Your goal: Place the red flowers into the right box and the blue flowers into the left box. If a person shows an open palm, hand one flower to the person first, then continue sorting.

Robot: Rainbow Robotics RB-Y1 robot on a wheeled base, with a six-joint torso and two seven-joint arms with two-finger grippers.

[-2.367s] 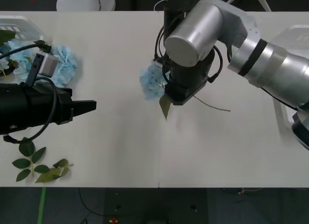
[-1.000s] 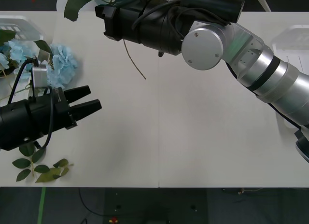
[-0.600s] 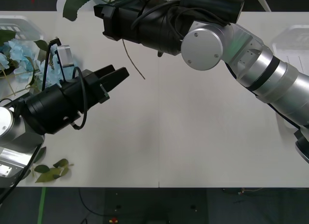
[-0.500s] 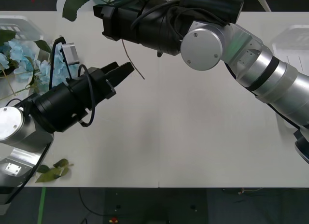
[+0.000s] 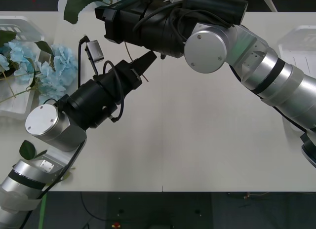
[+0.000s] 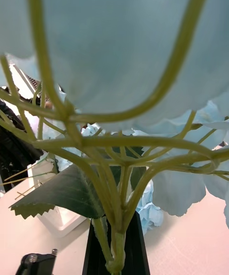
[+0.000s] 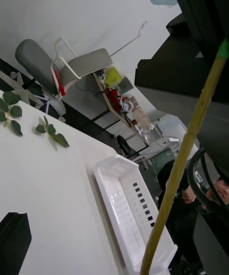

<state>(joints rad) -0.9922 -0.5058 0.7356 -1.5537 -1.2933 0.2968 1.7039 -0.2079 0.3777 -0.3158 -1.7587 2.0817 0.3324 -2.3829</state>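
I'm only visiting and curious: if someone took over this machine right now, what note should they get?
The right gripper, raised over the table's far side, has its fingers shut on a blue flower.
The left gripper has its fingers open beside the hanging stalk; a handover looks likely.
Done: other blue flowers lie in the left box.
Left: the held flower goes there too. The right box waits.
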